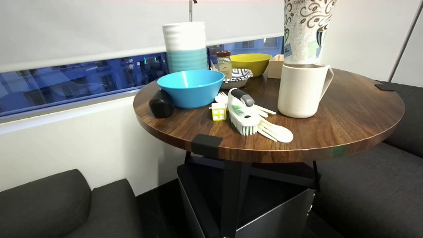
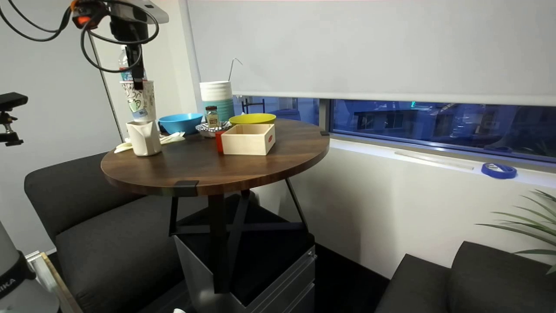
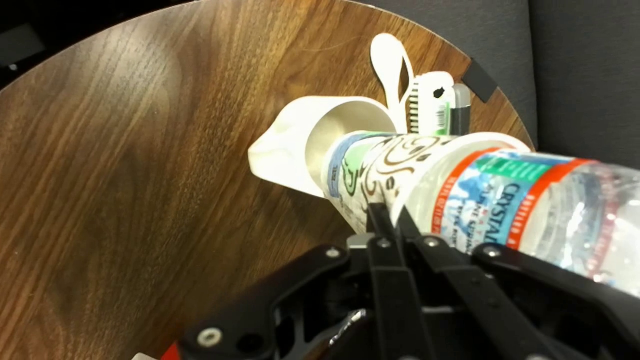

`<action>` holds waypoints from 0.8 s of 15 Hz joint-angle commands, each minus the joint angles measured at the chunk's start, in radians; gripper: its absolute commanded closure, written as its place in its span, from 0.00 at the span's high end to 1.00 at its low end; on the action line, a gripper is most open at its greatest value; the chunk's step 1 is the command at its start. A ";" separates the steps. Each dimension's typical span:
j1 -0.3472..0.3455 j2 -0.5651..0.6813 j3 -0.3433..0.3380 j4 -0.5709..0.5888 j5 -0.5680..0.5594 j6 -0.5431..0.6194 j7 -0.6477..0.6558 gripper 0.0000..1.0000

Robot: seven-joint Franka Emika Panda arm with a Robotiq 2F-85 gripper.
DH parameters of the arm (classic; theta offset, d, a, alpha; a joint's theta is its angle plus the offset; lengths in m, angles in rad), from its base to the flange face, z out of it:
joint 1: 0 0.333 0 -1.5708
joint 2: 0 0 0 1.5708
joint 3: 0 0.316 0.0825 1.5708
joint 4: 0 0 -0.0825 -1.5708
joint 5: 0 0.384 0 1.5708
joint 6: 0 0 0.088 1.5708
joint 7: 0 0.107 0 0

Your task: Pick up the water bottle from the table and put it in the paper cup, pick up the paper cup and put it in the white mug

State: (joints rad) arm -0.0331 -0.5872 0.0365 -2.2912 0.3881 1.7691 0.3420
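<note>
The pincer (image 3: 393, 212) is drawn nearly together on the rim of the paper cup (image 3: 367, 167), a hold that probably serves to leave the tapered base below it free to go into something. The water bottle (image 3: 525, 205) stands inside the cup, rising close beside the pincer, so both are carried as one load. Below the pincer the white mug (image 1: 299, 92) stands upright on the table (image 1: 357, 109), its mouth at the cup's base, likely for lowering, though I cannot tell whether the base is inside.
</note>
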 commanded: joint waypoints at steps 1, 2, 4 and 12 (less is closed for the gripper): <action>0.011 -0.037 -0.004 0.008 0.028 0.003 -0.029 0.01; 0.011 -0.039 -0.004 0.009 0.024 -0.001 -0.033 0.01; 0.013 -0.042 -0.006 0.011 0.025 -0.013 -0.038 0.01; 0.016 -0.034 -0.005 0.003 0.020 -0.037 -0.051 0.01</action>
State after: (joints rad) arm -0.0224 -0.6109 0.0365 -2.2936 0.3881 1.7513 0.3045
